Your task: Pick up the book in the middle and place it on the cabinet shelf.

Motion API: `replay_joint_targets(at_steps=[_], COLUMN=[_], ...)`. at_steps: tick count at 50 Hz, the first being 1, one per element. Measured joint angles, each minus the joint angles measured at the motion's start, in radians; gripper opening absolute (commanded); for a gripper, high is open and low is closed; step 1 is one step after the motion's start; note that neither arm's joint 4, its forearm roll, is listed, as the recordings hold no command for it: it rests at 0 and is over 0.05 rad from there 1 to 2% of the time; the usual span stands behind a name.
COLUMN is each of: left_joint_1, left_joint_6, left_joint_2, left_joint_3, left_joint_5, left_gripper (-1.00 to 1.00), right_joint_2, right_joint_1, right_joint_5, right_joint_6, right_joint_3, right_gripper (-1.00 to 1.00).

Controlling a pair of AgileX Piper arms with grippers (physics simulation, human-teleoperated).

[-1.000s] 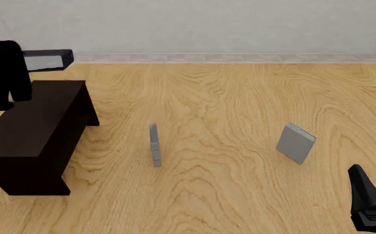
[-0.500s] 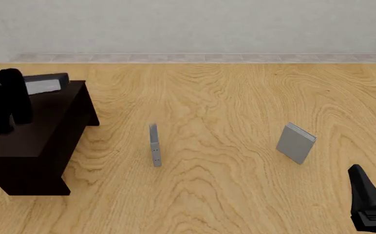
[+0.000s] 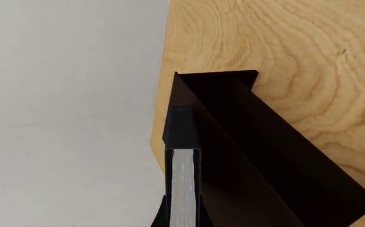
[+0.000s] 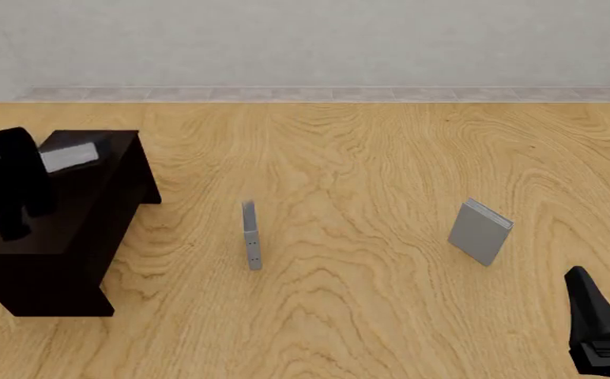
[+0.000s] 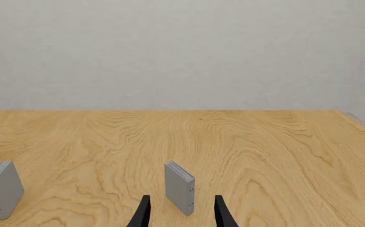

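Over the last sec the left arm has dropped: the book [image 4: 70, 157] was up clear of the cabinet shelf [image 4: 73, 213], now it sits low at the cabinet's flat top near its far end, by the bench's left edge. Front view can't settle whether it's touching or just above. In the left wrist view the book [image 3: 184, 179] runs edge-on along the cabinet top [image 3: 258, 165], white page edge facing the cam. The left claw [image 4: 26, 170] looks clamped on the book, though fingertips barely show, so that's a read, not certain. Means placement is nearly done; release and retreat prob. remain. Nothing else rests on the cabinet. The thin grey book [image 4: 250, 234] and light-grey book [image 4: 480, 231] stand mid-bench, unmoved. Right claw [image 5: 181, 213] idles near the bench's near-right corner, fingers spread, empty.
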Motion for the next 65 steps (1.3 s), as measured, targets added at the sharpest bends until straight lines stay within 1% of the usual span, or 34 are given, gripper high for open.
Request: replay_joint_targets(at_steps=[9,10,20,35,41,53,61,65], left_joint_1=[0.002,0.002,-0.004,-0.005,-0.015,-0.064,-0.092,-0.104], left_joint_6=[-0.007,-0.007,0.007,-0.006,-0.015,-0.081,-0.132,-0.171], left_joint_2=[-0.015,-0.017,-0.035,-0.064,-0.092,-0.152,-0.175,-0.179], left_joint_3=[0.011,0.013,0.059,0.064,0.064,-0.007,-0.089,-0.138], left_joint_5=[0.004,0.004,0.043,0.089,0.136,0.304,0.427,0.500], left_gripper=[-1.00,1.00,1.00,1.00,1.00,1.00,1.00,1.00], right_joint_2=[0.000,0.000,0.000,0.000,0.000,0.000,0.000,0.000], right_joint_1=[0.000,0.000,0.000,0.000,0.000,0.000,0.000,0.000], right_joint_5=[0.000,0.000,0.000,0.000,0.000,0.000,0.000,0.000], right_joint_6=[0.000,0.000,0.000,0.000,0.000,0.000,0.000,0.000], right_joint_3=[0.000,0.000,0.000,0.000,0.000,0.000,0.000,0.000], right_gripper=[1.00,1.00,1.00,1.00,1.00,1.00,1.00,1.00])
